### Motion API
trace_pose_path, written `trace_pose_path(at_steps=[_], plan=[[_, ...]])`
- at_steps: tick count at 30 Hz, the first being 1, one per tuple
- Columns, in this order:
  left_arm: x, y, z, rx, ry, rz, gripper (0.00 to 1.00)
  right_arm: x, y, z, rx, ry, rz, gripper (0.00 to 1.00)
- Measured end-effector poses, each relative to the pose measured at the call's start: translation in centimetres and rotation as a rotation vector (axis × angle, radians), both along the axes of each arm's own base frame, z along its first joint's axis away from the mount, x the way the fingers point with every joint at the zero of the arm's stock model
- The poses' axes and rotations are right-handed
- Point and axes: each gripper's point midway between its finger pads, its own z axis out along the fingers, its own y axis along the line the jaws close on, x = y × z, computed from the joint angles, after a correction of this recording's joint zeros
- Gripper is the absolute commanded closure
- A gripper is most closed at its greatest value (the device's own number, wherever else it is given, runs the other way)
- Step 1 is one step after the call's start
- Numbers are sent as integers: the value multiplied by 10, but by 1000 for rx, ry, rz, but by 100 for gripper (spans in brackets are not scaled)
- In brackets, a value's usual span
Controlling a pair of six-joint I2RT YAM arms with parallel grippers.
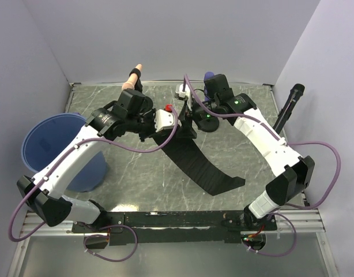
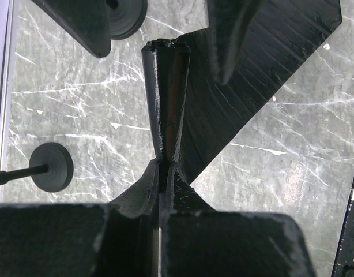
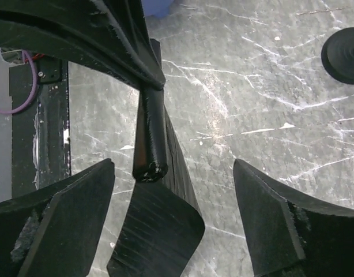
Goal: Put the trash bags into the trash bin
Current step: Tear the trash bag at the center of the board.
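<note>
The trash bag [image 1: 203, 164] is a long black plastic strip that trails across the table toward the near right. Its far end is bunched into a narrow roll [image 2: 165, 115]. My left gripper [image 2: 162, 168] is shut on that roll, lifting it off the table. In the right wrist view the roll [image 3: 151, 138] hangs between the spread fingers [image 3: 67, 219] of my right gripper [image 3: 174, 166], which is open and not touching it. The bag's flat part [image 3: 159, 231] curls below. The blue trash bin [image 1: 47, 144] stands at the table's left edge, beside the left arm.
Two black discs [image 2: 50, 167] [image 2: 128, 17] lie on the marble table near the grippers. At the back are a peach-handled tool [image 1: 134, 76] and a purple object [image 1: 210, 75]. A black rod [image 1: 287, 109] leans at the right wall.
</note>
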Motion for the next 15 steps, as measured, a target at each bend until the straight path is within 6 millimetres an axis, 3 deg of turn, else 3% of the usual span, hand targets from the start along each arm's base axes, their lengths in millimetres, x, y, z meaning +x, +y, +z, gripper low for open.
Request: trace_pose_path(at_steps=[3, 9, 11, 15], plan=[[0, 0, 0, 0, -1, -1, 99, 1, 3, 0, 4, 4, 10, 27], [-1, -1, 0, -3, 1, -3, 99, -3, 15, 6, 33, 16, 56, 65], [0, -1, 1, -3, 1, 0, 99, -5, 17, 5, 36, 36, 68, 68], [0, -1, 1, -6, 2, 3, 99, -7, 20, 3, 37, 63, 83, 60]])
